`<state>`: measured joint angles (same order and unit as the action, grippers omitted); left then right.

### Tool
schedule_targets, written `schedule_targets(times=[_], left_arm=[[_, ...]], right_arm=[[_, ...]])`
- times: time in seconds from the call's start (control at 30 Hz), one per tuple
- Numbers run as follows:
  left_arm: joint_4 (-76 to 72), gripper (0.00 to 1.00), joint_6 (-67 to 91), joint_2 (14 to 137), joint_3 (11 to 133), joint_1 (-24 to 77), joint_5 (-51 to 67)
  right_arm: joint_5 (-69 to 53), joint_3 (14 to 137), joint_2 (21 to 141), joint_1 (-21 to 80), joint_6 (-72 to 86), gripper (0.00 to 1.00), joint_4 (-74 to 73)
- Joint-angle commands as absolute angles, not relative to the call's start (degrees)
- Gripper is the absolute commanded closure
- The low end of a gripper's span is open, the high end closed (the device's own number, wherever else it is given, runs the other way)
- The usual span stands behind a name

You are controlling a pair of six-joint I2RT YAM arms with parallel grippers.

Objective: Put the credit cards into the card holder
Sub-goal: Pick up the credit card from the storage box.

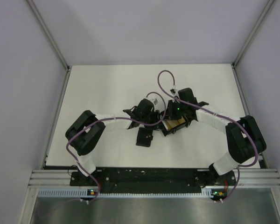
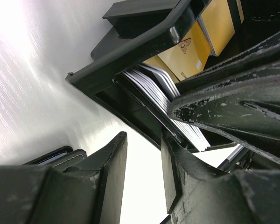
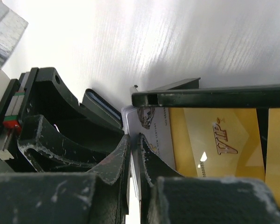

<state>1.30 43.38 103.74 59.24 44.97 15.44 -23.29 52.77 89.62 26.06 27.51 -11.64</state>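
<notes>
At the rim of the black box (image 3: 210,95), my right gripper (image 3: 133,137) pinches the edge of a white credit card (image 3: 147,123); my left gripper (image 2: 142,140), jaws apart, crowds close beside.

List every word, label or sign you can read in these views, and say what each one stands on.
"VIP": on the gold card in the black box, right wrist view.
Triangle sign: on a yellow card, left wrist view; the print beside it is too small to read.
White card: crest and print, too blurred to read.
Top view: nothing readable.
</notes>
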Motion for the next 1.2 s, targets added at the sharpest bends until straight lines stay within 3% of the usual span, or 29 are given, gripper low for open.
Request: schedule_targets(times=[0.0, 0.23, 0.53, 1.1, 1.17], left_arm=[[-0.4, 0.61, 43.2, 102.0, 60.4, 44.6, 12.7], [-0.6, 0.61, 43.2, 102.0, 60.6, 44.3, 12.5], [-0.7, 0.61, 43.3, 102.0, 60.6, 44.3, 12.5], [-1.2, 0.61, 43.8, 102.2, 60.8, 44.2, 11.8], [-1.2, 0.61, 43.8, 102.2, 60.8, 44.2, 11.8]], right_arm=[[-26.8, 51.4, 86.9, 26.1, 28.4, 0.93, -12.6], [-27.4, 50.3, 87.7, 26.2, 28.6, 0.66, -12.0], [-29.6, 51.2, 90.5, 26.1, 27.7, 0.46, -12.0], [-34.6, 50.9, 88.2, 26.1, 30.9, 0.67, -10.3], [-34.2, 50.6, 87.9, 26.1, 30.9, 0.81, -10.4]])
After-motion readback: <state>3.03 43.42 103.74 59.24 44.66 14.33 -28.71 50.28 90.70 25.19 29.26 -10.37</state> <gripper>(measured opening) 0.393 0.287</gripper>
